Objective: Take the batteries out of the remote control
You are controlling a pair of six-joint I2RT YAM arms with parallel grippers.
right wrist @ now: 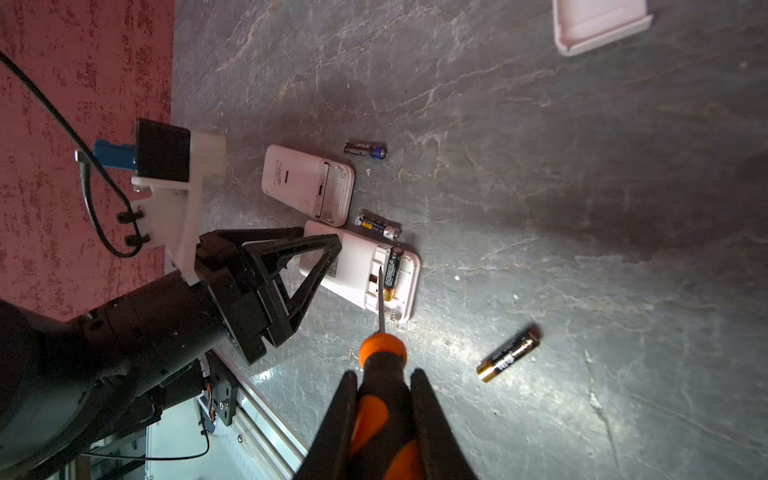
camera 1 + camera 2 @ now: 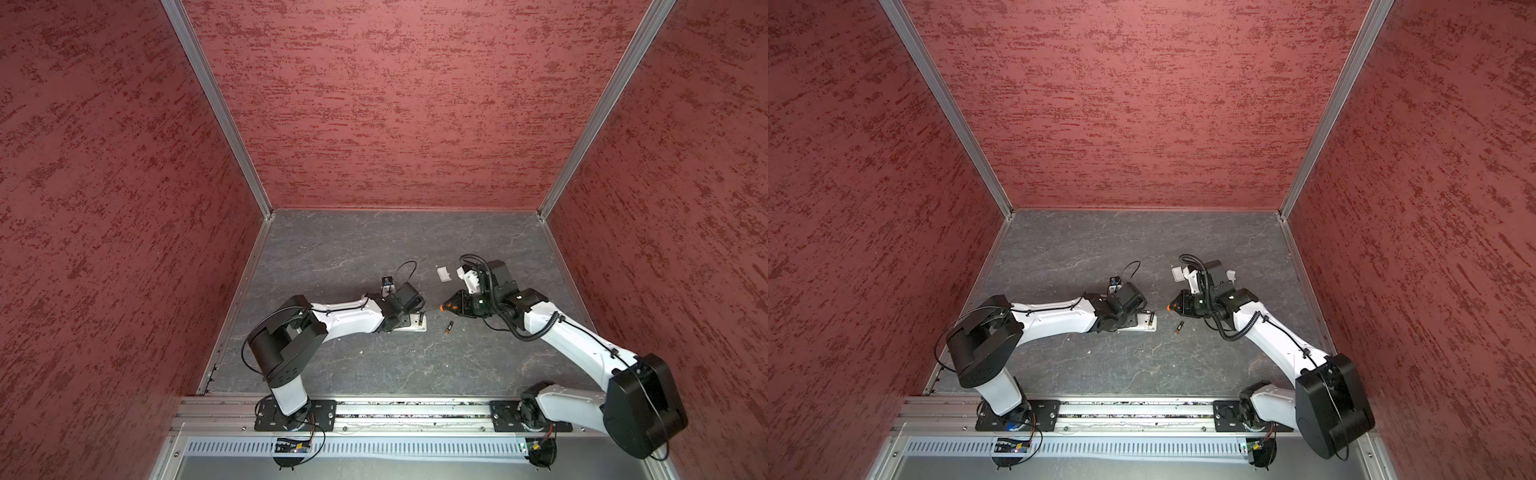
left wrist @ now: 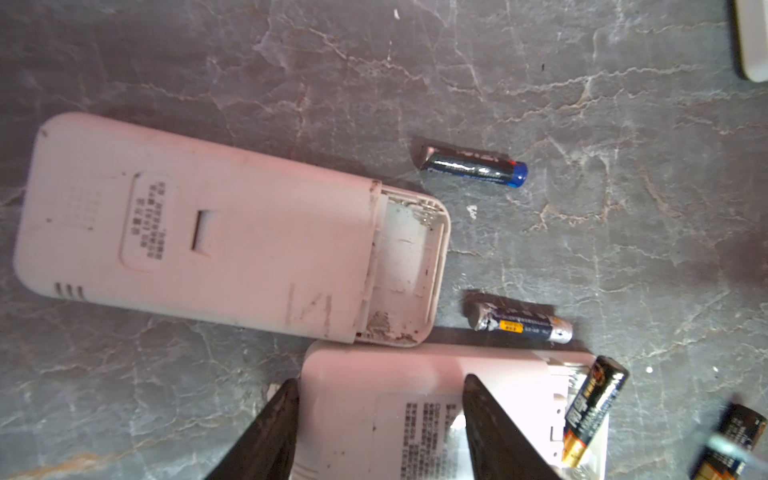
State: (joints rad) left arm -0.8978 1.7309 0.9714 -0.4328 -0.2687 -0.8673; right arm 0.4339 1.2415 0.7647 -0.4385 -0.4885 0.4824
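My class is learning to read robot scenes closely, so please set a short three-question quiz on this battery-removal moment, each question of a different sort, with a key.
1. True or false: the right fingers hold a screwdriver.
2. How many batteries lie loose on the table?
3. The remote under the left fingers has: A) its cover closed; B) one battery in its open compartment; C) an empty compartment.
Key: 1 true; 2 three; 3 B.

A lab test cell: red panel walls (image 2: 395,104), aluminium corner posts (image 2: 217,108), a mounting rail (image 2: 415,419).
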